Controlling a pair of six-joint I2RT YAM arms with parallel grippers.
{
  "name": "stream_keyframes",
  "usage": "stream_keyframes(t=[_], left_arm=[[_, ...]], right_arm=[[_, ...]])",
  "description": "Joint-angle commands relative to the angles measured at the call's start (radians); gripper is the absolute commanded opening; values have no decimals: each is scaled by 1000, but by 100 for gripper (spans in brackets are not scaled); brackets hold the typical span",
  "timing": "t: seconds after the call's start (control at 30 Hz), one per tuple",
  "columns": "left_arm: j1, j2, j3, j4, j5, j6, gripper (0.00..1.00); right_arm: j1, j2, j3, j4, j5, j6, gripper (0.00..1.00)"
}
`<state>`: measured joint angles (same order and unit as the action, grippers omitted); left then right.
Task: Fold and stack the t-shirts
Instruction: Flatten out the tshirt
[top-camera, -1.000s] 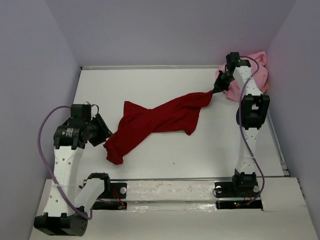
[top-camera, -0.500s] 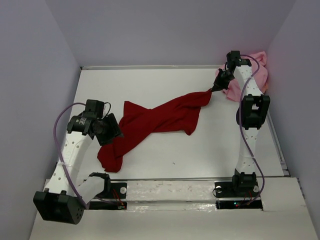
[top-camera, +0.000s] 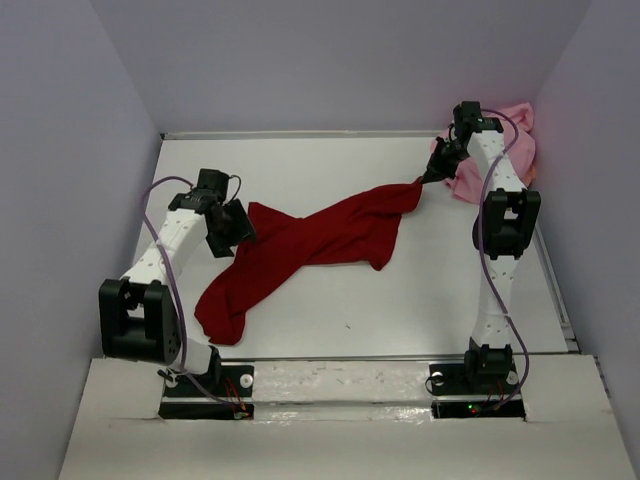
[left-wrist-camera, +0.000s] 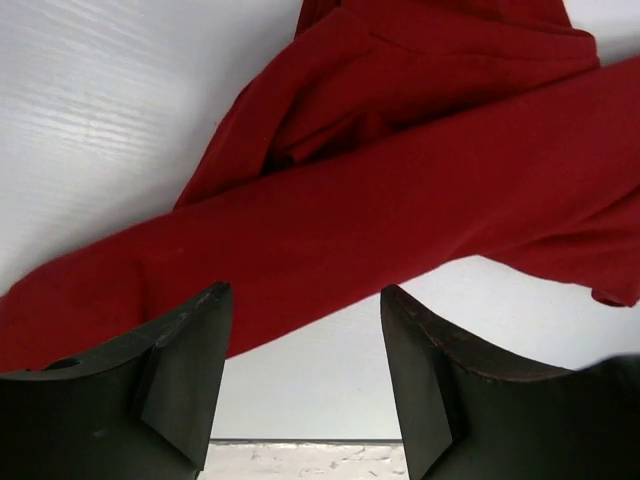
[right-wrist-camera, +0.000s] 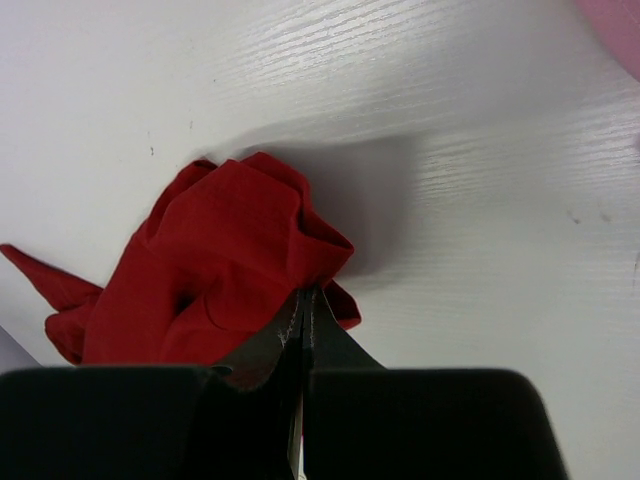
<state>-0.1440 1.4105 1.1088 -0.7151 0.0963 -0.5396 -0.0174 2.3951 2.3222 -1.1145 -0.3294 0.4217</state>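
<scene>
place: robot lab cell | evidence: white table (top-camera: 450, 290), bare lilac walls (top-camera: 350, 60)

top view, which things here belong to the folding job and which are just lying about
Belong to the job:
- dark red t-shirt, spread loosely
- light pink t-shirt, bunched at the far right corner
- right tool, pinching the red shirt's corner
- left tool, open over the red shirt

Just lying about:
- nothing loose in view; only the white table

Left tool (left-wrist-camera: 303, 300) agape, right tool (right-wrist-camera: 303, 300) closed.
</scene>
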Motion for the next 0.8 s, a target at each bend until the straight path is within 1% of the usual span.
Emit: stream_keyframes(t=[0.0,0.17,0.4,0.63,0.77], left_arm=[[21,27,37,55,-15,16,71],[34,114,42,56,-23,61,71],[41,160,42,68,-67,87,71],[50,197,14,91,-15,87,72],[50,206,-9,103,11,87,73]], right_arm=[[5,-83,-1,22,-23,-23,0],[5,-90,5,25,-30,-26,0],[5,-86,5,25,-37,-31,0],[-4,-77,12,28,-39,-29,0],[-4,-76,9,27,-36,-26,0]])
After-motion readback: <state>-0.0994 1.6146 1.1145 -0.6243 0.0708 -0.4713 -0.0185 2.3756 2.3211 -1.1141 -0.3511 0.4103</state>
